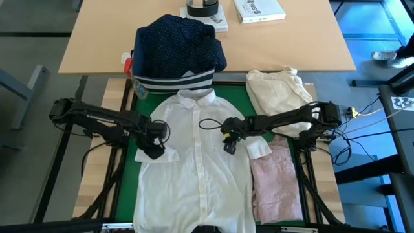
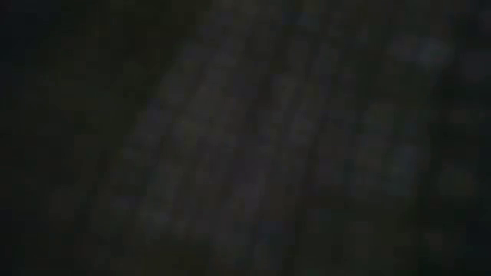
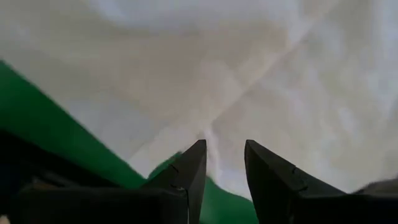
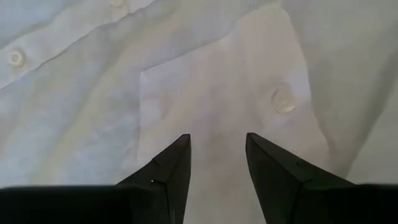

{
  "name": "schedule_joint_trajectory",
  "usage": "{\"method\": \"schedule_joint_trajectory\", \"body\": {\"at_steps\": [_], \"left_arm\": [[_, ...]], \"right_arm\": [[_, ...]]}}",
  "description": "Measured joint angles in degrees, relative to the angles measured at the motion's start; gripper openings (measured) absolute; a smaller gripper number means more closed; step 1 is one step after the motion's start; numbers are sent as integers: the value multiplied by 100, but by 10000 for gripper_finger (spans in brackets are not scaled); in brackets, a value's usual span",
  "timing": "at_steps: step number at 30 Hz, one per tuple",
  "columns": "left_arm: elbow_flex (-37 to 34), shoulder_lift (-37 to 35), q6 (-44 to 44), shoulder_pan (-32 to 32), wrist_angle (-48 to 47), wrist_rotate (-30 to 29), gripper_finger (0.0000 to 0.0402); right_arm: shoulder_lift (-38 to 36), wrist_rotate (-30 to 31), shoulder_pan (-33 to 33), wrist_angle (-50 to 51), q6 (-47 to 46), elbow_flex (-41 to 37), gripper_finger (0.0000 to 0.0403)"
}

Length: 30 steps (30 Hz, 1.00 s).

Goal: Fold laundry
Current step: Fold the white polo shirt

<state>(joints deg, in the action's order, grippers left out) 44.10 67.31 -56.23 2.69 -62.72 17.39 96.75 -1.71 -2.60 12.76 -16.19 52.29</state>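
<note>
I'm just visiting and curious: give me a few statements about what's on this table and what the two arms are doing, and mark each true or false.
1. The white shirt lies spread out, collar toward the striped bin. True.
2. The pink top lies on the left arm's side. False: it is on the right arm's side.
3. The left gripper hangs above the cream bundle. False: it is over the shirt's sleeve area.
4. The right gripper has its fingers apart above the shirt. True.
5. A navy dotted garment sits in the bin. True.
</note>
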Motion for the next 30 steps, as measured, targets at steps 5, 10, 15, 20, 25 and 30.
{"method": "schedule_joint_trajectory", "body": {"at_steps": [5,10,15,20,25,30], "left_arm": [[-500,4,-461,237,-16,89,119],[-867,20,-749,385,-85,91,148],[-930,135,-810,385,21,-380,157],[-930,376,-479,386,0,-646,157],[-930,663,-38,383,-88,-787,156],[-931,989,219,386,-141,-697,151]], "right_arm": [[2,-3,-2,-195,1,0,156],[3,-88,1,-287,2,0,156],[4,-88,-2,-306,15,0,156],[4,-88,-2,-398,20,0,156],[4,-88,-2,-456,20,0,156],[4,-88,-2,-459,20,0,156]]}}
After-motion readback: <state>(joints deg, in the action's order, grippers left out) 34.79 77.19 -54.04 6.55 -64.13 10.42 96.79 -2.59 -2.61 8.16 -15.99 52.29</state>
